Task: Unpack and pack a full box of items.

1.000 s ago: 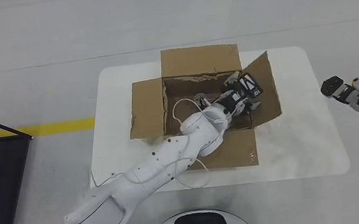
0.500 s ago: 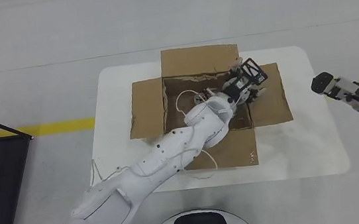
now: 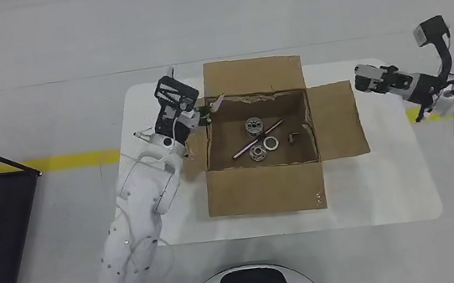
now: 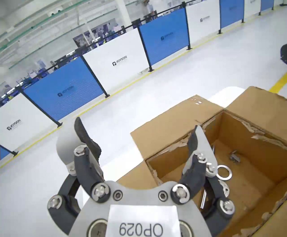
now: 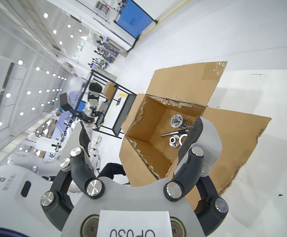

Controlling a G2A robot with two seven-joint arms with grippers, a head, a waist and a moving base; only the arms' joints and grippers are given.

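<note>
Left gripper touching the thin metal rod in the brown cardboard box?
Apart. Top view: left gripper by the rim of the brown cardboard box, thin metal rod lying on its floor.

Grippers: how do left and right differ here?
The left gripper hovers at the cardboard box's left rim; right gripper hangs apart from it, beyond the flat right flap. Left is over the table's left side, right near its far right corner. Both are open and empty.

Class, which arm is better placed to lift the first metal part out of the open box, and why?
Left, probably. The left hand hovers open at the left wall of the box, close to the metal parts. The right hand, also open, sits beyond the outspread right flap.
</note>
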